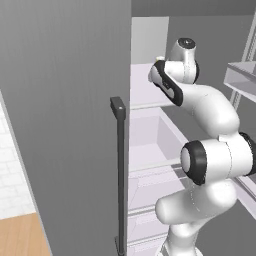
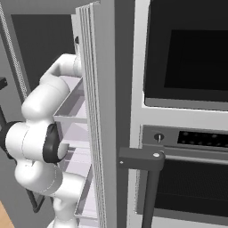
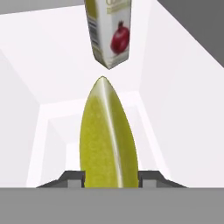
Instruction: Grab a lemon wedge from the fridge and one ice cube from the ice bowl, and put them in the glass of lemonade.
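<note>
Claw (image 3: 110, 179) clamped on lemon wedge (image 3: 108, 140) | inside fridge (image 1: 65, 125) | carton (image 3: 109, 33) near ahead

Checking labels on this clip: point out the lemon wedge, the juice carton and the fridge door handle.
lemon wedge (image 3: 108, 140), hand view, middle of its peel.
juice carton (image 3: 109, 33), hand view, front face by the pomegranate picture.
fridge door handle (image 1: 120, 170), left base view, mid-bar.

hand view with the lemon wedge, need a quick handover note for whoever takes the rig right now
Gripper: inside the tall grey two-door fridge, one dark fingertip on each side of the yellow-green lemon wedge; whether it is clamped cannot be told.
A white carton with a red fruit picture stands beyond the wedge on the white shelf.
Done: fridge open, arm reached onto the shelf.
Left: lift the wedge out, drop it in the lemonade, then fetch an ice cube and add it.
</note>
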Available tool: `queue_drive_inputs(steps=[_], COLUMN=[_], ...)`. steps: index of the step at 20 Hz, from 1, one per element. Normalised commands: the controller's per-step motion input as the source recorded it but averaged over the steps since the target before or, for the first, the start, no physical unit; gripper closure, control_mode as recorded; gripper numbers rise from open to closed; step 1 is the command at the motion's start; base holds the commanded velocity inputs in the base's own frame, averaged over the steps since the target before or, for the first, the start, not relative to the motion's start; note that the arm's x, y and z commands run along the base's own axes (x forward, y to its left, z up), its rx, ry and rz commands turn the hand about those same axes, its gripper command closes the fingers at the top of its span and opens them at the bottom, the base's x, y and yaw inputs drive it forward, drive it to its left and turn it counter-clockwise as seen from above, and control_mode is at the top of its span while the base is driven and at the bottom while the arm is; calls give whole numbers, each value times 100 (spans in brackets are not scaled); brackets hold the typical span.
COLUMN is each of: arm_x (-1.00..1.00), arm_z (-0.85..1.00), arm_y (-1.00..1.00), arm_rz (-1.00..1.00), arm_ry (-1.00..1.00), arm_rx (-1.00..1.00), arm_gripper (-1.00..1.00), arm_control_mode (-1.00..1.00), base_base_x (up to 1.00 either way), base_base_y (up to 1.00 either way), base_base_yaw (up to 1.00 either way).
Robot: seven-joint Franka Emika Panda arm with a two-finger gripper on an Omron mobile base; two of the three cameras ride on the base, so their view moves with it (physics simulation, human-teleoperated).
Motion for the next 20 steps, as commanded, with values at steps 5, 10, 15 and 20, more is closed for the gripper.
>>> queue_drive_inputs(steps=[5,10,15,20], arm_x=[-15,-67,-78,-96], arm_z=[0,0,0,3], arm_y=[1,24,42,35], arm_rz=[0,1,3,0], arm_ry=[0,0,0,0], arm_rx=[0,0,0,0], arm_gripper=[100,100,100,100], arm_control_mode=[-100,-100,-100,-100], base_base_x=[0,0,0,0], base_base_y=[0,0,0,0], base_base_yaw=[0,0,0,0])
